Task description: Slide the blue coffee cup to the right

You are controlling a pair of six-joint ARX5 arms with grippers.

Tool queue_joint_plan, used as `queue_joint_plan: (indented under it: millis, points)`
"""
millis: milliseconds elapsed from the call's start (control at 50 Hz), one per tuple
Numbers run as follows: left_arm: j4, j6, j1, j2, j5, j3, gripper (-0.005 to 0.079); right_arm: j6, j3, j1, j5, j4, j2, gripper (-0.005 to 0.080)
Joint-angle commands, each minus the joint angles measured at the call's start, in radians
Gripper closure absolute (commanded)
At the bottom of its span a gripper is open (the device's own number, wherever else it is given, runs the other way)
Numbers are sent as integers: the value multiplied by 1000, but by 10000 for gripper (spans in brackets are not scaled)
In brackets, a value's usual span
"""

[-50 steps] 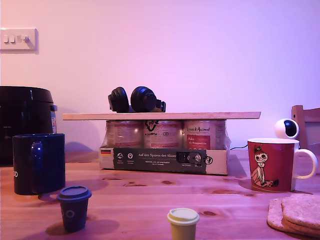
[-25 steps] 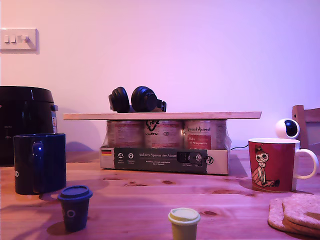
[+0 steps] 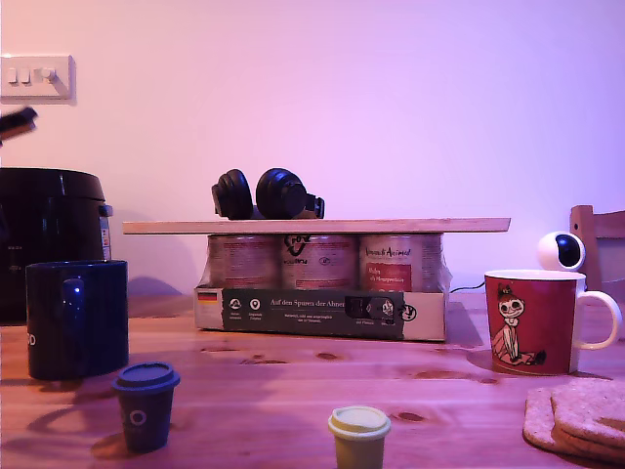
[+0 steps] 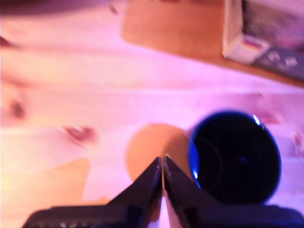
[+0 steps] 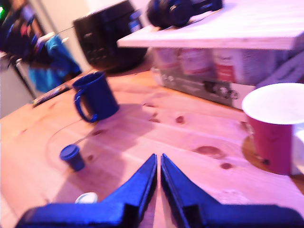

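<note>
The blue coffee cup (image 3: 76, 318) stands on the wooden table at the exterior view's left, its handle facing the camera. My first gripper (image 4: 163, 160) is shut on nothing. It hovers above the table beside the cup's open mouth (image 4: 235, 156), looking down into it and not touching it. A blurred dark piece of an arm (image 3: 18, 122) pokes in at the exterior view's upper left edge. My second gripper (image 5: 158, 160) is shut and empty, low over the table. It is far from the cup (image 5: 95, 97), which it sees across the boards.
A tiny dark lidded cup (image 3: 145, 405) and a cream-lidded one (image 3: 358, 435) stand in front. A red mug (image 3: 535, 320) is at the exterior view's right, round flat pieces (image 3: 576, 415) beside it. A box of cans (image 3: 322, 293) under a board with headphones (image 3: 266, 195) stands behind. A black appliance (image 3: 49, 234) is behind the blue cup.
A dark piece of an arm has come into the exterior view's upper left edge, and a shadow has spread over the table there. The blue cup has not visibly moved.
</note>
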Motion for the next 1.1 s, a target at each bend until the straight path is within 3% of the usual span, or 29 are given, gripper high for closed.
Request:
queue_joint_plan:
  millis: [0, 360, 1080]
  points:
    - [-11, 5, 14, 39, -3, 20, 763, -10, 7, 6, -2, 5, -6, 765]
    - [-121, 39, 20, 251, -2, 123, 763, -32, 7, 6, 24, 4, -6, 765]
    - [-51, 11, -108, 319, 15, 136, 763, -32, 7, 6, 24, 2, -6, 765]
